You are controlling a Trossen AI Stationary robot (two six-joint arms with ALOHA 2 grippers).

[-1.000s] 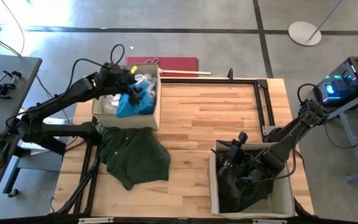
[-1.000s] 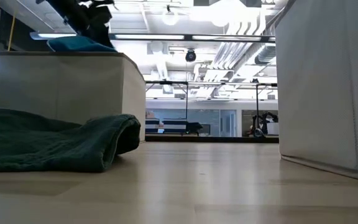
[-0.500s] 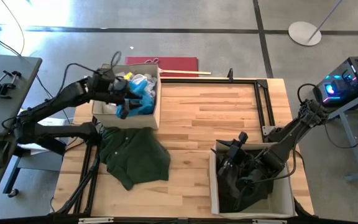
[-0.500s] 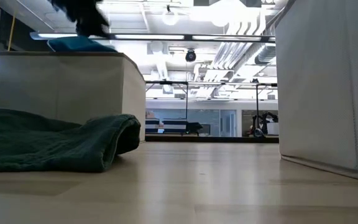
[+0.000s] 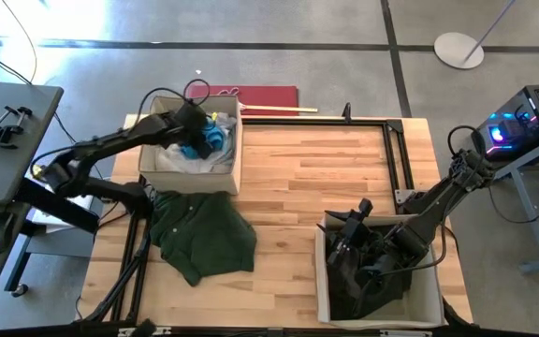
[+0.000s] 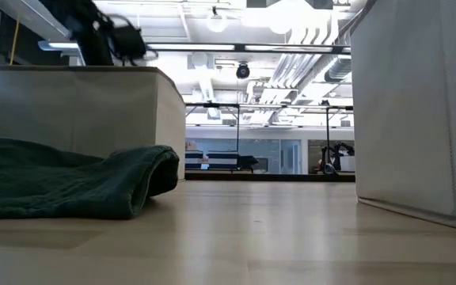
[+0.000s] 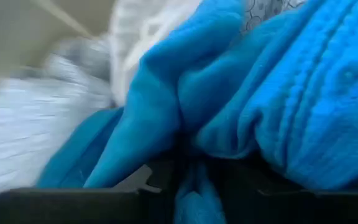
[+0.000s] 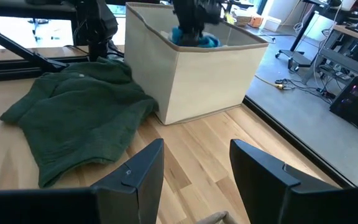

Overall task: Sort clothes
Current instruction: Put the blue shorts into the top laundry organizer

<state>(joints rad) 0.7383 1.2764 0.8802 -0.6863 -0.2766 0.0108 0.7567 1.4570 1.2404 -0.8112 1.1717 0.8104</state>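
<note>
My left gripper (image 5: 195, 142) reaches into the far-left beige box (image 5: 237, 167) and is shut on a bright blue garment (image 5: 215, 134), which fills the left wrist view (image 7: 260, 93). White and pale clothes (image 5: 181, 161) lie under it in the box. A dark green garment (image 5: 199, 234) lies spread flat on the table in front of that box; it also shows in the low view (image 6: 54, 186). My right gripper (image 5: 344, 251) is open and empty (image 8: 194, 174) over the near-right beige box (image 5: 321, 281), which holds dark clothes (image 5: 372, 285). My left gripper pinches a fold of the bright blue garment (image 7: 194, 186) between its two fingers. The fingers slant down into the box from the table's left. The rest of the garment is bunched ahead of the fingers and lies on the white clothes in the box.
A red mat (image 5: 246, 96) and a wooden stick (image 5: 279, 109) lie at the far edge. A black frame rail (image 5: 396, 150) runs along the table's far right. Bare wood (image 5: 316, 168) lies between the two boxes.
My left gripper has swung inside the far-left box, first toward the near edge, then back toward the far edge, holding the blue garment. The garment, which stood above the box rim, has dropped below it and bunched at the box's far right, uncovering the white clothes.
</note>
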